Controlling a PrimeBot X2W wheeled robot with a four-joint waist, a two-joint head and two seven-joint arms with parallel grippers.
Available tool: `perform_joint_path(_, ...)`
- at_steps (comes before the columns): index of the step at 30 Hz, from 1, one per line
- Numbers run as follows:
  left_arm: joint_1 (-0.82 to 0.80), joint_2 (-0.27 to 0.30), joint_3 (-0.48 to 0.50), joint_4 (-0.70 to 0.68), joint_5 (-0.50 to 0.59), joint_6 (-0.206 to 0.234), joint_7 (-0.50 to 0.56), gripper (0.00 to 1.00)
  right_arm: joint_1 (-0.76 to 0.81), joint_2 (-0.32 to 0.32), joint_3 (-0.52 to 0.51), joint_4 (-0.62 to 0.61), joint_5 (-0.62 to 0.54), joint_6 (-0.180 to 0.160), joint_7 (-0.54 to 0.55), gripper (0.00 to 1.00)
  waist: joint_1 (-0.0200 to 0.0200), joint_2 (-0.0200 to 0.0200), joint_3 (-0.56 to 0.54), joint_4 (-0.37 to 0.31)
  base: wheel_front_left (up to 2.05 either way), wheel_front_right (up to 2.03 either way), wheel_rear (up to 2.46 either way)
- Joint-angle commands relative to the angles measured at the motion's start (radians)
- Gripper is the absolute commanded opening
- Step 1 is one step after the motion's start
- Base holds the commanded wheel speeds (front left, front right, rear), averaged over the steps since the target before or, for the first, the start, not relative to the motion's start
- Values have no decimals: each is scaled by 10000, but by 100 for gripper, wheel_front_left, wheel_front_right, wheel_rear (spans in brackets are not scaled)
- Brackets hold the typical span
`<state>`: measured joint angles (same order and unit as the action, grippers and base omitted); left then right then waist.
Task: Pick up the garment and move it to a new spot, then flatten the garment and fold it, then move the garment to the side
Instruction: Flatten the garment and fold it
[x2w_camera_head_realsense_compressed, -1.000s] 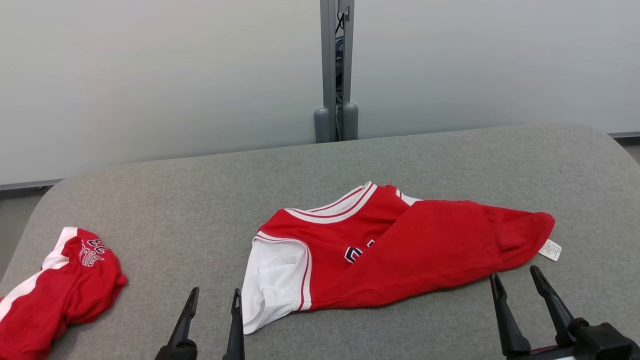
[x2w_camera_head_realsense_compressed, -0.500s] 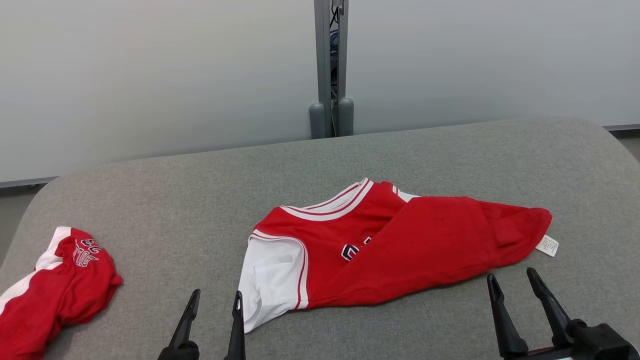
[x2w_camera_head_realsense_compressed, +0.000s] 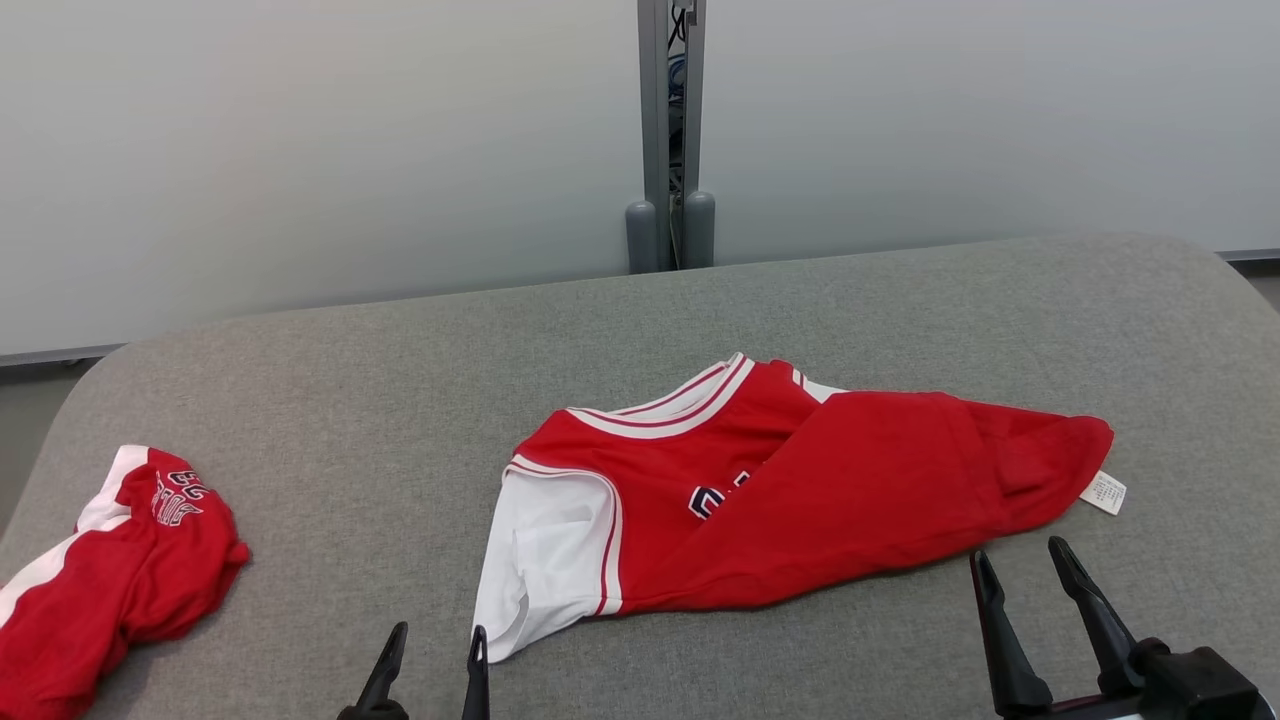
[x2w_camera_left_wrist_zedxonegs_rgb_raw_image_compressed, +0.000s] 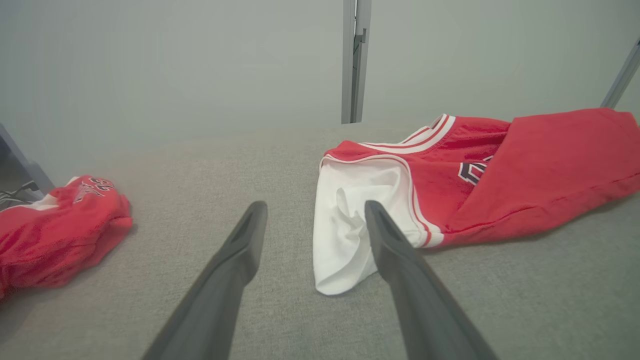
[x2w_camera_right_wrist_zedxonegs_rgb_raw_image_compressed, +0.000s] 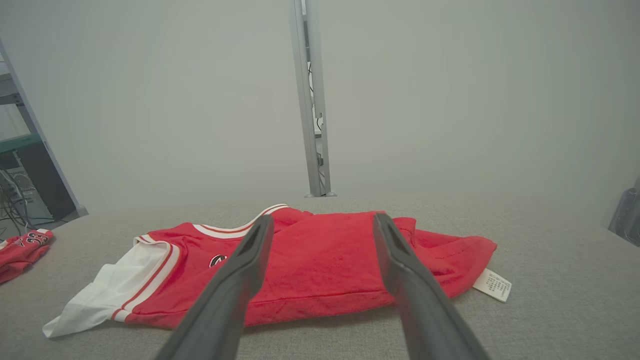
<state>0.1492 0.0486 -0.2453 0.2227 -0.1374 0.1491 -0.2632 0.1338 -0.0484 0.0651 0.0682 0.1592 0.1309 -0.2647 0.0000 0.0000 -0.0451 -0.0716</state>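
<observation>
Pale grey wall panels (x2w_camera_head_realsense_compressed: 300, 150), two, plain, standing behind the work area. Grey padded surface (x2w_camera_head_realsense_compressed: 350, 400), fabric-covered, with rounded far corners; it bears all the cloth items. Red basketball jersey (x2w_camera_head_realsense_compressed: 850, 490), one, the task's garment: it lies rumpled on the surface from the middle towards the right, with its lower part folded diagonally over the chest so that the dark lettering is half hidden. White and red striped trim runs round the neck opening at the far edge. White panel (x2w_camera_head_realsense_compressed: 550, 540) of the same jersey, at its left end, edged with a red stripe, creased, its corner reaching towards the near edge. Second red garment (x2w_camera_head_realsense_compressed: 130, 560), bunched, with a white stripe and pale printed lettering, at the surface's far left, well apart from the jersey. Metal post (x2w_camera_head_realsense_compressed: 670, 130), grey, upright, in the gap between the wall panels. Right gripper (x2w_camera_head_realsense_compressed: 1016, 550), lower right, two long dark fingers spread apart and empty, tips near the jersey's right-hand hem but clear of it. Left gripper (x2w_camera_head_realsense_compressed: 440, 630), lower middle-left, fingers likewise parted with nothing between them, one tip just beside the white corner; contact cannot be told. Care label (x2w_camera_head_realsense_compressed: 1105, 492), small, white, printed, flat on the surface at the jersey's right tip.
</observation>
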Motion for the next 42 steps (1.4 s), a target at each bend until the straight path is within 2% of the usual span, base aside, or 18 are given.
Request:
perform_joint_path(1,-222,35,-7,102,-80,-41,-14,100,-24,-43,-5,-3,28,-3,-5,100,0,0,12,10,0,0,0)
perform_joint_path(10,-1663,38,-496,2962,-733,-618,14,100,-205,-43,137,39,52,-3,-6,100,0,0,187,-1,0,0,0)
perform_joint_path(20,-3012,40,-923,5380,-921,-444,100,100,-374,-43,251,83,41,-3,-6,100,0,0,436,-256,0,0,0)
perform_joint_path(22,-3156,41,-957,5713,-1143,-578,99,100,-413,-41,287,97,16,-3,-6,100,0,0,493,-321,0,0,0)
perform_joint_path(27,-3526,38,-1083,6318,-1518,-590,62,100,-401,-44,303,136,-129,-3,-6,100,0,0,620,-421,0,0,0)
perform_joint_path(29,-3625,38,-1171,6388,-1622,-642,32,0,-390,-44,265,144,-148,-3,-6,100,0,0,659,-433,0,0,0)
perform_joint_path(34,-3595,40,-1316,5860,-1717,-482,-24,0,-382,-43,186,146,-219,-3,-6,100,0,0,721,-400,0,0,0)
perform_joint_path(42,-2824,291,-581,4090,-1370,109,-23,0,-438,-43,234,100,-41,-3,-6,100,0,0,796,-196,0,0,0)
